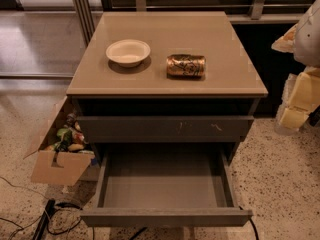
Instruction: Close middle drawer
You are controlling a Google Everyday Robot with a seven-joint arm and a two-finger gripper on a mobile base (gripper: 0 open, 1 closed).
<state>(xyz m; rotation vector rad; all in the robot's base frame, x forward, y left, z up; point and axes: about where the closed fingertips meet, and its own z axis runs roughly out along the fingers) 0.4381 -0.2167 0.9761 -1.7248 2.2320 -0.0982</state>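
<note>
- camera view: looks down and forward at a grey-brown cabinet (225, 49) standing on a speckled floor (280, 184).
- finds the middle drawer (165, 189) pulled far out toward the camera, as broad as the cabinet, low in the frame.
- shows its plain, handleless front nearest the camera, its smooth grey inside open to view, and its side walls running back under the cabinet body.
- sees the scuffed drawer (165, 129) directly above, set well back from the middle drawer's front, with small pale marks right of centre and a dark gap between it and the top.
- notes a pale bowl (128, 52) upright on the cabinet top, left of centre.
- notes a gold can (186, 65) lying on its side just right of the bowl, apart from it.
- places the gripper (301, 96) at the right edge of the frame, near the cabinet's right side, about level with the top and the scuffed drawer, well apart from the middle drawer.
- takes in only pale, blocky parts of it, cut off by the frame edge.
- cannot tell whether released, clenched or grasping anything.
- spots an open cardboard box (55, 169) on the floor just left of the cabinet, holding mixed coloured items too small to name.
- picks out dark cables (50, 221) on the floor at lower left, in front of the box.
</note>
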